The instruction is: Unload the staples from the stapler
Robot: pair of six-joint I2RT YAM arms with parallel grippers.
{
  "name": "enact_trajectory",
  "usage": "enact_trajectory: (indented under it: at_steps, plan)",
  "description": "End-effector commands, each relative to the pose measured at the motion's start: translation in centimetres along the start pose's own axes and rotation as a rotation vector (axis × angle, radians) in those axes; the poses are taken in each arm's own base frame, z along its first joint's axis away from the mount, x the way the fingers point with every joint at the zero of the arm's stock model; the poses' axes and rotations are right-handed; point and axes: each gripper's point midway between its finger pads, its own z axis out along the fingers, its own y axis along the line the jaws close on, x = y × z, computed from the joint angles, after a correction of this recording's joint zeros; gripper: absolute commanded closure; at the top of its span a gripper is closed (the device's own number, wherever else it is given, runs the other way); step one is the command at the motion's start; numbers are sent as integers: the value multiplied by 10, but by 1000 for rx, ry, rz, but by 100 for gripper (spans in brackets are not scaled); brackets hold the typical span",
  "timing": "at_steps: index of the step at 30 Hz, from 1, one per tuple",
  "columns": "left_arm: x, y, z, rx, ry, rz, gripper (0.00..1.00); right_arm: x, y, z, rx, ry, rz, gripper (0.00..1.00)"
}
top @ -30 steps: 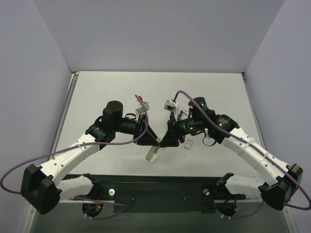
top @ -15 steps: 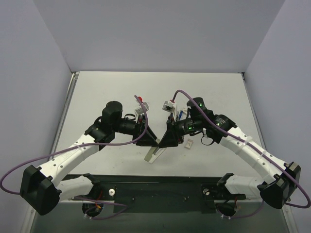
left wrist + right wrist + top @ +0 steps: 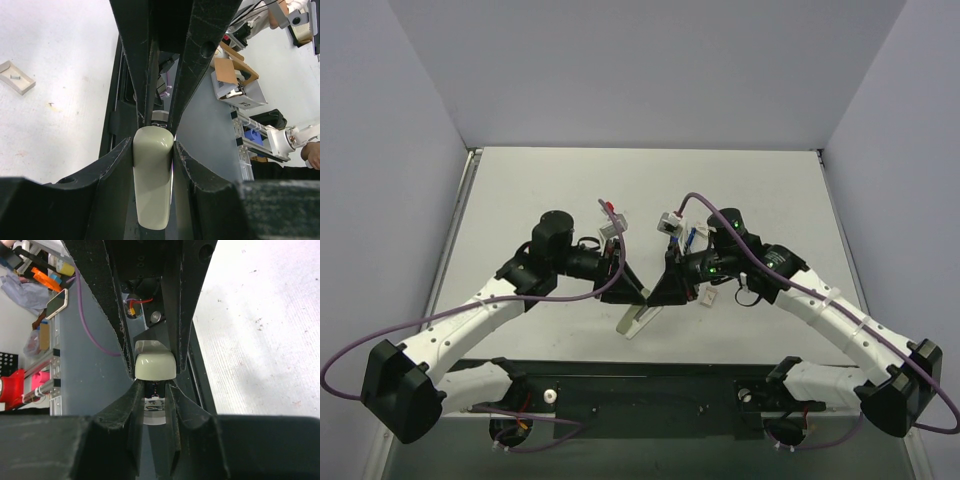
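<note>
The stapler (image 3: 638, 318) looks pale cream here, not blue, and hangs tilted above the table's near edge between both grippers. My left gripper (image 3: 632, 291) is shut on its rounded cream arm (image 3: 153, 175), which fills the gap between the fingers (image 3: 112, 170). My right gripper (image 3: 664, 290) is shut on the stapler from the other side. In the right wrist view the cream end (image 3: 155, 365) sits at my fingertips, and a shiny metal part (image 3: 154, 412) lies between the fingers (image 3: 125, 410). I cannot make out separate staples.
A small pale open tray (image 3: 708, 296) lies on the white table (image 3: 520, 190) just right of the grippers; it also shows in the left wrist view (image 3: 15, 78). The dark base strip (image 3: 650, 385) runs along the near edge below the stapler.
Both grippers keep their hold on the stapler. The right wrist has shifted slightly down; the stapler has barely moved.
</note>
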Motion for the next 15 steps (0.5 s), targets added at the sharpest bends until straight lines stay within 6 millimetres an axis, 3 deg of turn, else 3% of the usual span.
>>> enact_trajectory:
  at_steps: [1, 10, 15]
  plan:
    - [-24, -18, -4, 13, -75, 136, 100, 12, -4, -5, 52, -41, -26, 100]
    - [-36, -17, -10, -60, -137, 184, 100, 49, -10, -7, 61, -58, 48, 100]
    - [-39, -15, -11, -78, -153, 186, 100, 50, -12, -9, 81, -79, 55, 100]
